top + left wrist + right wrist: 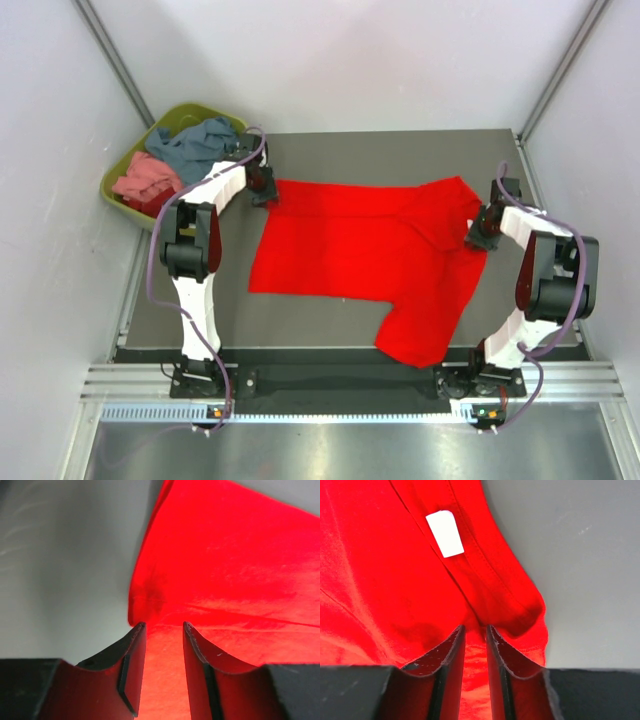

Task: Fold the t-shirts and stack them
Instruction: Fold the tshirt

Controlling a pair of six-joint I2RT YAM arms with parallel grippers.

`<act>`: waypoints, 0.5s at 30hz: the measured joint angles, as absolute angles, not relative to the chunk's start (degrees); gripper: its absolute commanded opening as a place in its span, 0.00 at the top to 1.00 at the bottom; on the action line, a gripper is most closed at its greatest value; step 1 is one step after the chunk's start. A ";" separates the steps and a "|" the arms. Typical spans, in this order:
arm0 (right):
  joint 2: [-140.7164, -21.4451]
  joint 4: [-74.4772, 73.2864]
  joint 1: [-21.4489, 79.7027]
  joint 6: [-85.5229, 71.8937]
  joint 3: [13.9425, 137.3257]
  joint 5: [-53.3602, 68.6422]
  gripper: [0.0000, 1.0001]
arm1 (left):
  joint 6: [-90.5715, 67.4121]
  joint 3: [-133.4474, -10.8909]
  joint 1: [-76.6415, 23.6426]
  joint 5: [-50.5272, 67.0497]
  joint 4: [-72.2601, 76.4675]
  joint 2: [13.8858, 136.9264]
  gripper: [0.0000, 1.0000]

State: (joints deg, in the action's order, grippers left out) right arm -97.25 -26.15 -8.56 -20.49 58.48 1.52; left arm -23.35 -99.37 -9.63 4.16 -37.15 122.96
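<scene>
Barely begun: bright red cloth t-shirt (pixel 350 245) unfolded between left jaws and right jaws, the right closing on it, the left still part open; nothing stacked.

A spread t-shirt (pixel 370 250) lies across the middle of the table (pixel 330 150), and its near right part reaches the table's front edge. The left gripper (pixel 263 187) sits at the shirt's far left corner. The right gripper (pixel 479 235) is at its right edge, with the neck label (pixel 445 533) just ahead of it. Beside the table's far left corner stands a tub (pixel 112 190), with more t-shirts (pixel 185 150) heaped in it.
</scene>
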 measured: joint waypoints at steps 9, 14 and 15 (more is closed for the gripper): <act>-97.12 -26.17 -8.36 -19.64 58.48 0.84 1.00 | -22.37 -99.44 -9.65 1.45 -38.83 122.96 0.52; -93.25 -26.98 -8.36 -19.79 58.48 -1.54 1.00 | -22.39 -99.09 -9.65 -0.08 -39.16 122.74 0.52; -91.74 -27.20 -8.36 -19.99 58.48 -2.15 1.00 | -22.39 -99.09 -9.65 -0.30 -39.20 122.74 0.52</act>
State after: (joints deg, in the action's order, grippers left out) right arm -91.74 -27.20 -8.36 -19.99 58.48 -2.15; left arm -22.39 -99.09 -9.65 -0.30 -39.20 122.74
